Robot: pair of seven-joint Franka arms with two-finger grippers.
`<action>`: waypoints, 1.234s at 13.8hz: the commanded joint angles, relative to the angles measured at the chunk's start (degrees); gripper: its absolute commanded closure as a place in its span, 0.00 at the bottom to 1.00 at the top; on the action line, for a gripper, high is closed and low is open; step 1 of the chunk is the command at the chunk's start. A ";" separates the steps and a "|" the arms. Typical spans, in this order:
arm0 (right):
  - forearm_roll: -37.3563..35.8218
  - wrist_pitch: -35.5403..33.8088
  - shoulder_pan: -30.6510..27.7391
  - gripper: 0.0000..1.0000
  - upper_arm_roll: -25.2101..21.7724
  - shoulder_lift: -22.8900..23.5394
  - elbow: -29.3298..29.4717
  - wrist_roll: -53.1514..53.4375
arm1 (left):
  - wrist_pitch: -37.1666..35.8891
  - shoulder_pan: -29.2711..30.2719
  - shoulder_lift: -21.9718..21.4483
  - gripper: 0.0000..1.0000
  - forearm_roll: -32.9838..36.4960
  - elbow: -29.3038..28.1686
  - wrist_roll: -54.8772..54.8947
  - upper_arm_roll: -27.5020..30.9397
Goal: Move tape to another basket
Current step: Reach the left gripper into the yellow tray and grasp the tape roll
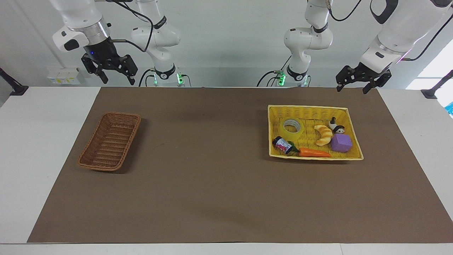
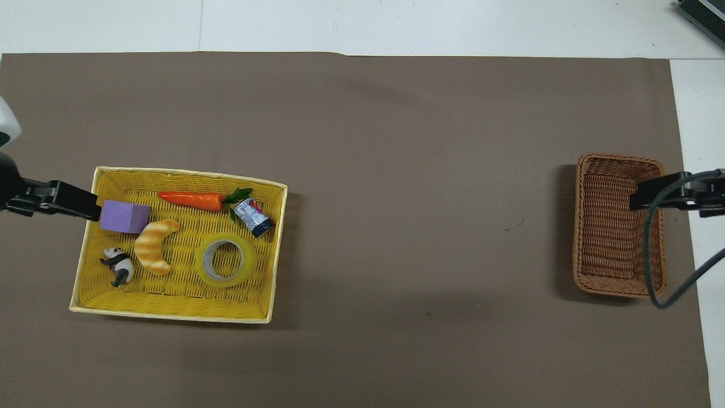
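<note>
The tape (image 1: 292, 129) lies flat in the yellow basket (image 1: 310, 109) toward the left arm's end of the table, sharing it with 5 other things: a croissant toy (image 1: 324, 134) just beside it, a small can (image 1: 282, 145), a carrot (image 1: 314, 152), a purple block (image 1: 341, 142) and a panda figure (image 1: 336, 126). The brown wicker basket (image 1: 109, 141) sits well apart toward the right arm's end, with nothing in it. The left gripper (image 1: 355, 85) hangs in the air, fingers spread wide and holding nothing, high by the yellow basket's outer end. The right gripper (image 1: 113, 75) hangs high over the brown basket, also wide and holding nothing
</note>
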 commanded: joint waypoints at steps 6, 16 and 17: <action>0.72 0.69 -1.02 0.00 0.36 -1.31 -1.63 -1.89 | 17.20 -5.54 -4.93 0.00 -0.92 -21.21 -5.56 0.50; 0.80 0.69 -1.02 0.00 0.36 -1.31 -1.63 -1.89 | 32.57 -6.24 -2.38 0.00 -2.23 -36.59 -5.64 0.50; 0.72 0.69 -1.02 0.00 0.36 -1.31 -1.63 -1.89 | 34.68 -6.59 -2.29 0.01 -2.32 -38.18 -5.91 0.50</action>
